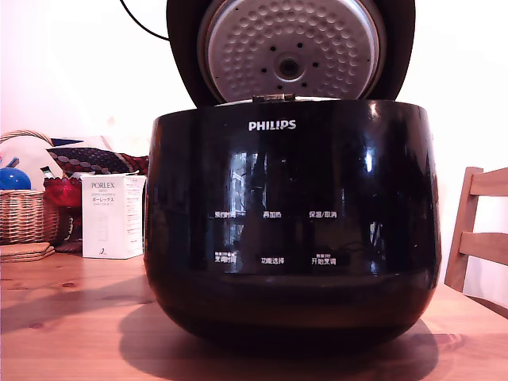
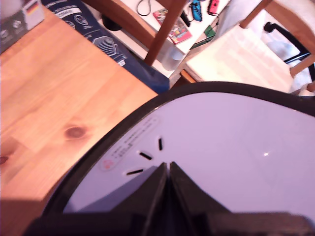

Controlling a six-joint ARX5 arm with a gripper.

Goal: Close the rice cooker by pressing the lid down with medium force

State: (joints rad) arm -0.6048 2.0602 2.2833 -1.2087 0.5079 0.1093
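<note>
Rice cooker (image 1: 294,230) sits on the wooden bench (image 1: 71,317), mid-bench in the exterior view, and fills most of the frame. Glossy black body, white PHILIPS logo and white button labels face the camera. The lid (image 1: 290,48) is open and stands up behind the pot's rear rim. Its silver dimpled underside with central hub faces the camera, and its top is cut off by the frame.

Tool not seen in the exterior view. In the wrist view the tool (image 2: 168,166) is closed, both black fingers (image 2: 152,189) pressed together with nothing between them. Its tips sit at the lid's glossy outer face (image 2: 236,147), right by three short dark slots (image 2: 145,155) and a faint printed label (image 2: 130,142). Contact with the lid cannot be told. That face reflects pale light, with a black rim around it.

Toward the bench edge at the exterior view's left: white PORLEX box (image 1: 113,216) just beside the cooker, then a wicker basket (image 1: 24,214) with a blue ball (image 1: 13,178) in it. A wooden chair (image 1: 480,238) is off the bench at the exterior view's right.

The wrist view also shows bare bench planks (image 2: 59,98) with a dark knot (image 2: 75,132), a dark blue box (image 2: 93,34) at the bench edge, and a chair with a pale cushion (image 2: 241,54) beyond the bench.
</note>
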